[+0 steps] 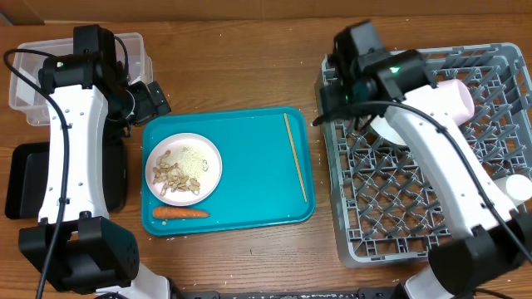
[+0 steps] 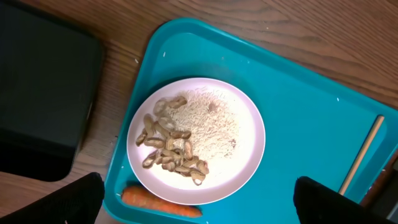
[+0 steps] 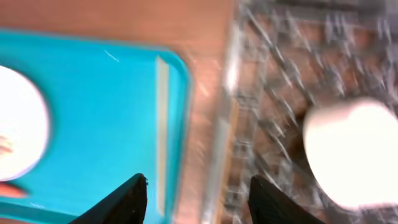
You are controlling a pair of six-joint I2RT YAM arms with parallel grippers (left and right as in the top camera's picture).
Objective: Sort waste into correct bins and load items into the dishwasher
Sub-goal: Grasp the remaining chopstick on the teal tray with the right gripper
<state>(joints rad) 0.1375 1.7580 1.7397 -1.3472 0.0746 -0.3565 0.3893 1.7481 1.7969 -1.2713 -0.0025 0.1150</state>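
A round white plate (image 1: 184, 166) with beige food scraps (image 2: 171, 149) and white rice (image 2: 211, 121) lies on the left of the teal serving tray (image 1: 249, 166). An orange carrot (image 1: 180, 213) lies along the tray's front edge, beside the plate. One wooden chopstick (image 1: 295, 158) lies on the tray's right side. My left gripper (image 1: 158, 98) is open and empty above the tray's back left corner; in its wrist view (image 2: 199, 205) the plate (image 2: 196, 140) and carrot (image 2: 158, 200) lie below. My right gripper (image 1: 326, 104) is open and empty over the gap between tray and grey dish rack (image 1: 374, 241). Wrapper and tissue are out of view.
The clear tub (image 1: 29, 91) stands at the back left, partly hidden by my left arm. The black tray (image 1: 23, 178) lies in front of it. A pale pink bowl (image 1: 453, 95), a white dish (image 1: 391, 133) and a small white cup (image 1: 519, 187) sit in the rack.
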